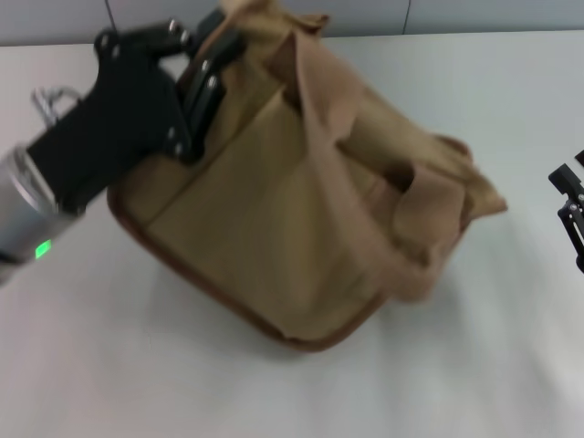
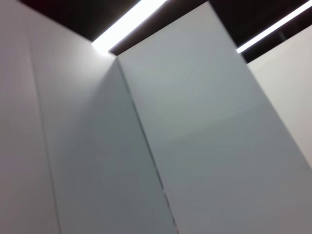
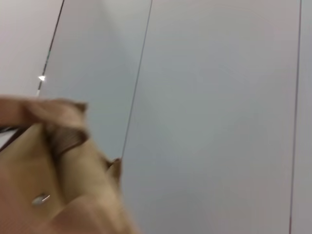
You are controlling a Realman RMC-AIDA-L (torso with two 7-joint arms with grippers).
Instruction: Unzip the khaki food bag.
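The khaki food bag (image 1: 274, 210) lies tilted on the white table (image 1: 474, 365), one brown handle (image 1: 365, 182) draped across its top. Its zipper is hidden. My left gripper (image 1: 208, 78) sits at the bag's far left end, shut on the fabric there. My right gripper (image 1: 569, 212) shows only at the right edge of the head view, apart from the bag. The right wrist view catches a corner of the bag (image 3: 53, 185) with a silver snap (image 3: 41, 199). The left wrist view shows only wall panels and ceiling lights.
A grey wall (image 1: 456, 14) runs behind the table's far edge. Bare tabletop lies in front of the bag and to its right, between it and my right gripper.
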